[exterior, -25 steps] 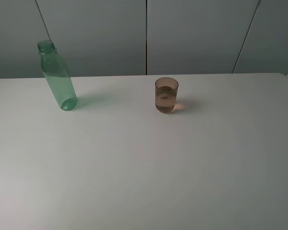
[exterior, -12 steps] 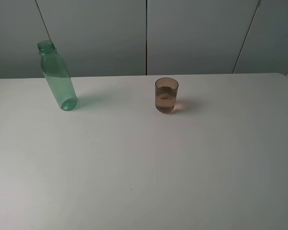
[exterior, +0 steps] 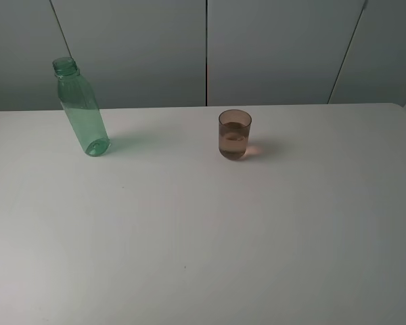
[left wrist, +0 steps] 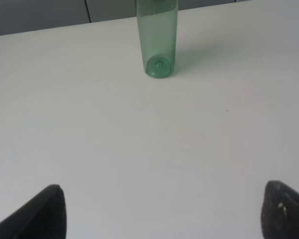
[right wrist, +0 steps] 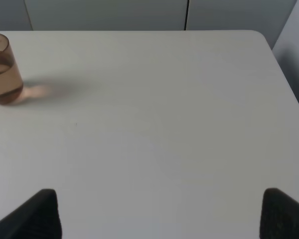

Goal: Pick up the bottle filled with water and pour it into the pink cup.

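The green transparent bottle stands upright, without a cap, at the back left of the white table; its lower part shows in the left wrist view. The pink cup stands near the back middle and holds some liquid; it also shows in the right wrist view. Neither gripper shows in the exterior view. My left gripper is open and empty, well short of the bottle. My right gripper is open and empty, off to the side of the cup.
Grey wall panels stand behind the table's far edge. The table's right edge and corner show in the right wrist view.
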Robot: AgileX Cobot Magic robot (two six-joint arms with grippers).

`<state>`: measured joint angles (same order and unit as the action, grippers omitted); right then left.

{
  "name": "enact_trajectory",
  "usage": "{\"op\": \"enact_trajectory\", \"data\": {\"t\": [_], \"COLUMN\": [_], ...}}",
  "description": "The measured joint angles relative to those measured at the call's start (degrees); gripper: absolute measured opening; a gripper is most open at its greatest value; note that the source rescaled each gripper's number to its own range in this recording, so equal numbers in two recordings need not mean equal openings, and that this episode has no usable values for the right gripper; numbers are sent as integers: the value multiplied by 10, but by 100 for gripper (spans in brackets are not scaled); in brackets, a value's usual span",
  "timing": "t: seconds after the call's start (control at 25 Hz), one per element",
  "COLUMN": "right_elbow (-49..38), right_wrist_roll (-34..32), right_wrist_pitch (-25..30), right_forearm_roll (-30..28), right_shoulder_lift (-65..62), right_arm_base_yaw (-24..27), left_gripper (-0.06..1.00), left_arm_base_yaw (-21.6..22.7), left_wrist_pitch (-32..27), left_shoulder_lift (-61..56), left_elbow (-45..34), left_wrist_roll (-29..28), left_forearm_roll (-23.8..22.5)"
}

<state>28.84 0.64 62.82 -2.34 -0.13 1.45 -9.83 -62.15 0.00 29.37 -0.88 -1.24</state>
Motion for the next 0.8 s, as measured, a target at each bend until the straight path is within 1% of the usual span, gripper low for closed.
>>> {"op": "enact_trajectory", "data": {"t": [0.8], "right_elbow": [0], "right_wrist_roll": [0], "right_wrist_pitch": [0], "right_forearm_roll": [0], "right_shoulder_lift": [0], "right_arm_base_yaw": [0], "left_gripper": [99], "left_arm_base_yaw": [0], "left_wrist_pitch": [0], "left_shoulder_lift": [0], "left_elbow": [-1], "left_wrist_roll": [0], "left_forearm_roll": [1]}}
